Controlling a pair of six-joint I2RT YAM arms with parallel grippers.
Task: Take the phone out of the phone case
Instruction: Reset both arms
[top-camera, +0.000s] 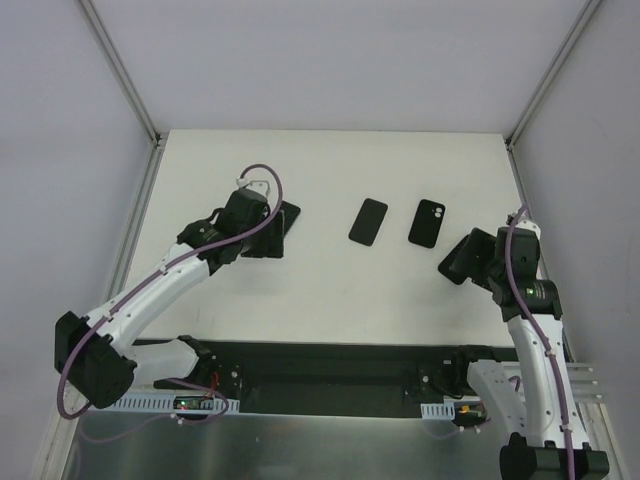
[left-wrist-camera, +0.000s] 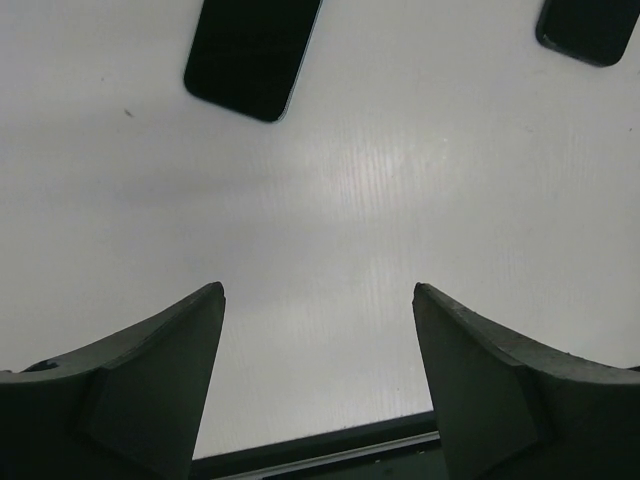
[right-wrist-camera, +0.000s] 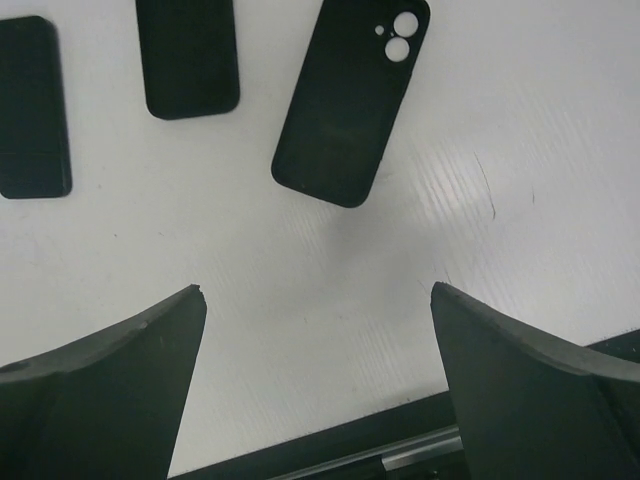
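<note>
Standing here, I am looking at a white table (top-camera: 330, 300) with two dark things lying near its middle. The phone (top-camera: 368, 221) is lying flat as a plain black slab. Just to its right, with a strip of bare table between them, the phone case (top-camera: 427, 222) is lying flat too. White is showing through its camera holes, so it is sitting empty. The phone is outside the case and the two are not touching.

The left gripper (top-camera: 280, 228) is hanging low over the table to the left of the phone, pointing toward it. Its wrist camera is showing the fingers (left-wrist-camera: 150, 380) spread wide with only bare table between them. Another dark slab and an end of the phone (left-wrist-camera: 590, 30) are lying well beyond the tips. It is gripping nothing.

The right gripper (top-camera: 460, 258) is hovering at the near right of the case. Its jaws are standing fully apart over bare table and are holding nothing. In its wrist view (right-wrist-camera: 318, 292) another dark case (right-wrist-camera: 350, 100) is lying just past the fingertips, with the first case to its left.

A third dark flat shape (right-wrist-camera: 35, 105) is showing at the left edge of that view, and I cannot tell what it is.
</note>
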